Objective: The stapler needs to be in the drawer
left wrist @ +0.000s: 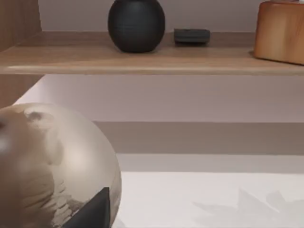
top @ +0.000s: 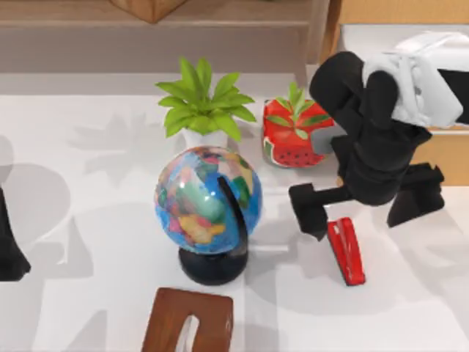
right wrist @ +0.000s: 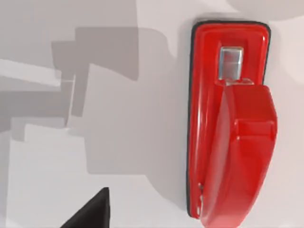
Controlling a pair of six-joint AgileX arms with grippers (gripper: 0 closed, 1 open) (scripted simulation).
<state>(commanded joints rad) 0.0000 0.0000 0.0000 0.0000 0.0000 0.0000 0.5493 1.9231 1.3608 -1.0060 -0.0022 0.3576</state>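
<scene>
Stapler [top: 346, 251]: lies flat on the white table [top: 88, 147], right of the middle, long axis running toward the near edge; the right wrist view [right wrist: 231, 128] shows its red top, darker base rim and metal plate, with bare table around it.
Right gripper [top: 366, 209]: hangs over the table at the stapler's far end, fingers spread wide apart, one finger [top: 308, 211] next to the stapler's far tip, the other well off to the right; the stapler's end between them, not yet gripped.
Left gripper [top: 9, 249]: parked at the table's left edge; cannot tell whether its fingers are apart or together.
Drawer [top: 410, 44]: wooden box at the far right corner, largely hidden behind the right arm, well apart from the stapler.
Globe [top: 207, 202]: upright on a black base at the table's middle, left of the stapler.
Leafy plant [top: 205, 103]: behind the globe.
Watermelon pot [top: 293, 136]: right of the plant, behind the right gripper.
Brown wooden block [top: 188, 323]: at the near edge, in front of the globe.
Shelf [left wrist: 152, 57]: carries a dark round vase [left wrist: 136, 23].
</scene>
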